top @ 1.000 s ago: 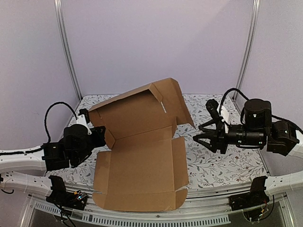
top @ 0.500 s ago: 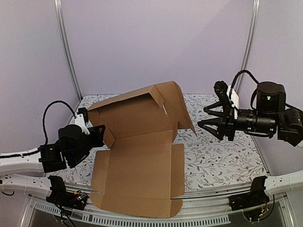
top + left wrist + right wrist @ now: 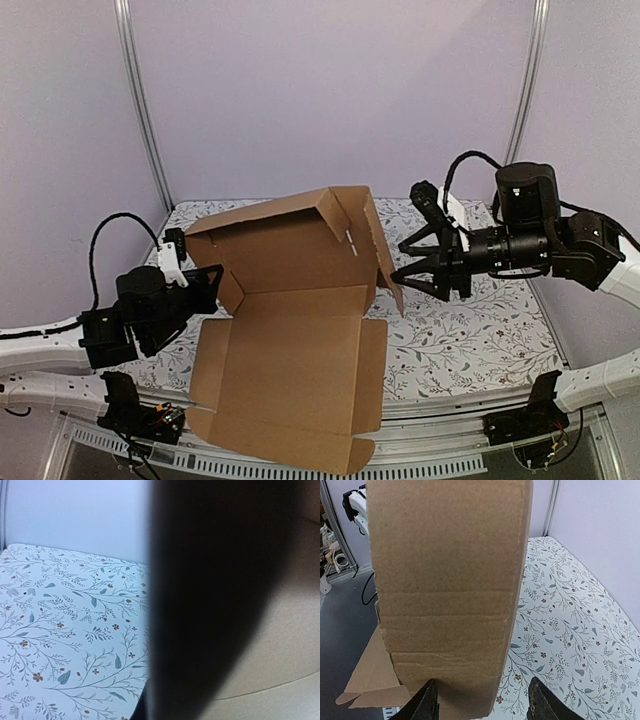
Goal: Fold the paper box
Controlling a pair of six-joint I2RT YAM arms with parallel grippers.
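Our left fingers (image 3: pixel 207 282) are pinched shut on the left flap of the paper box (image 3: pixel 290 350). Our right fingers (image 3: pixel 424 706) stand open on the outer side of its raised right flap.

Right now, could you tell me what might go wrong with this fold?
1. The near panel of the box overhangs the near edge of the table. If the left jaws, closed and apparently pinching the left flap, let go, the box may slide off.
2. The right jaws stand open on the outer side of the raised right flap. Pushing off-line could crease it away from its fold.
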